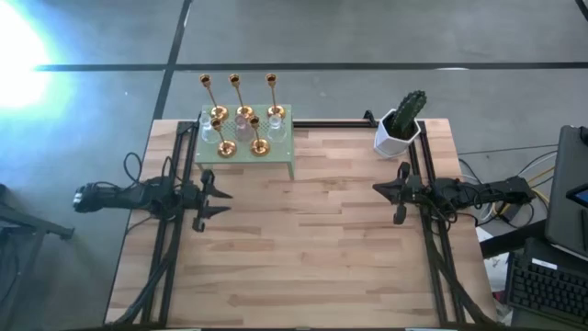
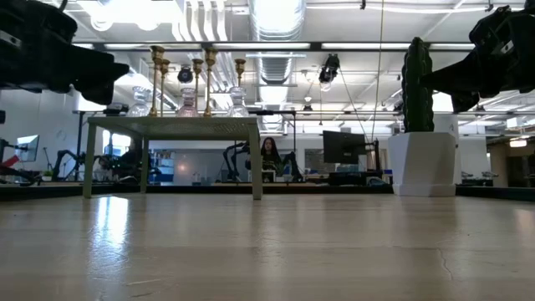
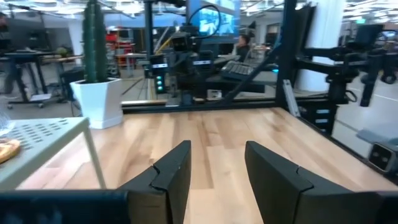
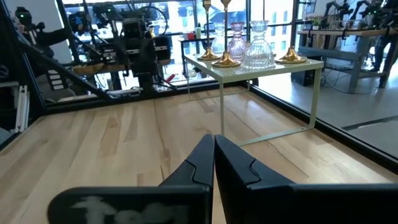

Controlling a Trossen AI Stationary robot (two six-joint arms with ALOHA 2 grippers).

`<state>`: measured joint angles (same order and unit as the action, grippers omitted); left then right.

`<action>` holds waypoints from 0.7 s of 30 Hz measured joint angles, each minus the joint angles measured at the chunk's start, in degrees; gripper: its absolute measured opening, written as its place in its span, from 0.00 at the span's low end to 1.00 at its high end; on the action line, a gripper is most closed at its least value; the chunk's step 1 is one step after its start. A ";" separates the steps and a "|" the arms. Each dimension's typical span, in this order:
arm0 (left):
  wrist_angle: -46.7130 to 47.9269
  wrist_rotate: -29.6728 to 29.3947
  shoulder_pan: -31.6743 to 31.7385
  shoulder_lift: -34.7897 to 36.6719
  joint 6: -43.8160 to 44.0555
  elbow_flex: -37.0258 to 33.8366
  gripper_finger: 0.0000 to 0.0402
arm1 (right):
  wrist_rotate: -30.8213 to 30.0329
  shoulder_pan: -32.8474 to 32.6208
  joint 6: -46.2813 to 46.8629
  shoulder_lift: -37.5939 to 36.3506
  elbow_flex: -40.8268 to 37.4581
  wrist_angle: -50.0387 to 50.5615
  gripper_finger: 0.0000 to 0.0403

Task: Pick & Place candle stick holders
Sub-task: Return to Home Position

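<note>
Nearest me, the front of the desk lies bare, so nothing there worries me. The risk begins at the two arms held up over its sides. The left gripper has its fingers spread apart and holds nothing, and it sits just in front of the pale green shelf, close to that shelf's near legs. If I sweep this arm wide on the way home, I judge an open finger could hook a leg and jolt the whole stand. The right gripper is pinched closed on nothing and points in over the desk. It is well apart from the shelf, so its own hazard is the white cactus pot standing just behind it at the back edge, which a careless lift or turn could nudge. Farther back, the candle stick holders all stand on the shelf top, crowded together. The short golden ones and the glass ones are toward the front, the tall golden ones along the rear edge. Those thin stems on small round bases look easy to tip, and one falling would likely take its neighbours with it or roll off the back. I would keep both arms level and retreat them straight.
</note>
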<state>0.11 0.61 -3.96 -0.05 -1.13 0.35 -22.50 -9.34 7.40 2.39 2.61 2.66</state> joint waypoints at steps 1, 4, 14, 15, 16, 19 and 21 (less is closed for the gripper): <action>-0.04 0.23 0.75 0.00 0.00 -0.01 0.39 | 0.00 -0.02 -0.01 0.00 0.00 0.00 0.02; -0.40 0.12 1.11 0.00 -0.26 -0.01 0.39 | 0.00 0.00 -0.04 0.00 0.00 0.00 0.02; -0.79 0.10 1.11 -0.17 -0.28 0.25 0.39 | 0.00 -0.02 -0.05 0.00 0.00 0.00 0.02; -0.79 0.12 1.11 -0.17 -0.28 0.26 0.39 | 0.00 -0.02 -0.03 0.00 0.00 0.00 0.02; -0.80 0.10 1.11 -0.17 -0.28 0.27 0.39 | 0.00 -0.01 0.00 0.00 0.00 0.00 0.02; -0.82 0.12 1.11 -0.17 -0.28 0.29 0.39 | 0.00 0.00 -0.06 0.00 0.00 0.00 0.02; -0.91 0.12 1.11 -0.17 -0.29 0.27 0.39 | 0.00 0.00 0.00 0.00 0.00 0.00 0.02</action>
<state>-0.80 0.73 -2.85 -0.23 -1.42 0.62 -22.50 -9.34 7.39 2.39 2.61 2.66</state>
